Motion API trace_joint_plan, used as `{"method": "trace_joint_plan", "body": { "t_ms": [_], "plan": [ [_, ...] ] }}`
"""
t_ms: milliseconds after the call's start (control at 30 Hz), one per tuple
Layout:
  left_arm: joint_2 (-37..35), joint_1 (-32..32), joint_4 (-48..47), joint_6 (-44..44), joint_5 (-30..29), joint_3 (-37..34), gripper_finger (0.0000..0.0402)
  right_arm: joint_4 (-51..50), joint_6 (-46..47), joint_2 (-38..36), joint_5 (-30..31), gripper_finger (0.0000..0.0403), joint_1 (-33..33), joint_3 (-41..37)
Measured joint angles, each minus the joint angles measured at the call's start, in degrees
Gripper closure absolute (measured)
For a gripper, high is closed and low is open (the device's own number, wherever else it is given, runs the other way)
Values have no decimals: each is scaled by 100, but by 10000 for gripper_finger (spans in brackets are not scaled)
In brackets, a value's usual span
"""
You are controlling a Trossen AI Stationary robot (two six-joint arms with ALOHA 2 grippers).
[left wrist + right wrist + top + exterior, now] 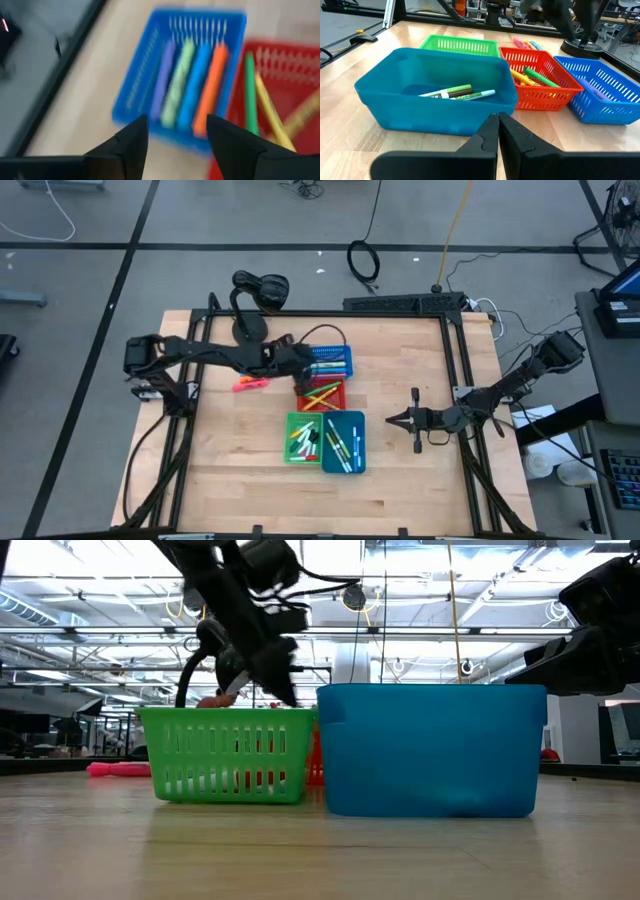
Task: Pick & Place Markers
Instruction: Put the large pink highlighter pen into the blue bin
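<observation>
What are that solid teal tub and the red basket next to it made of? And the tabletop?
Teal tub: looks like moulded plastic, smooth with a slight sheen, solid walls. Red basket: probably thinner plastic, its sides slotted like a grille. Tabletop: apparently light wood, with plank seams and grain showing, matte.

A light wooden bench (230, 450) with a dark frame along its edges carries four small bins clustered near its middle. A blue slatted bin (332, 363) sits farthest back, touching a red bin (322, 395) just in front of it. Nearer still, a green bin (303, 438) and a solid teal bin (344, 442) stand side by side, touching. To the left of the red bin, a few loose pink and orange markers (250, 383) lie directly on the wood.
</observation>
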Motion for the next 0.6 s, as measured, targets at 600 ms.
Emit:
{"method": "trace_joint_plan", "body": {
  "t_ms": [600],
  "plan": [
    [-254, -305, -3464, -2508, 1062, -1017, 205, 7, 4, 2, 0, 403, 0, 1]
  ]
}}
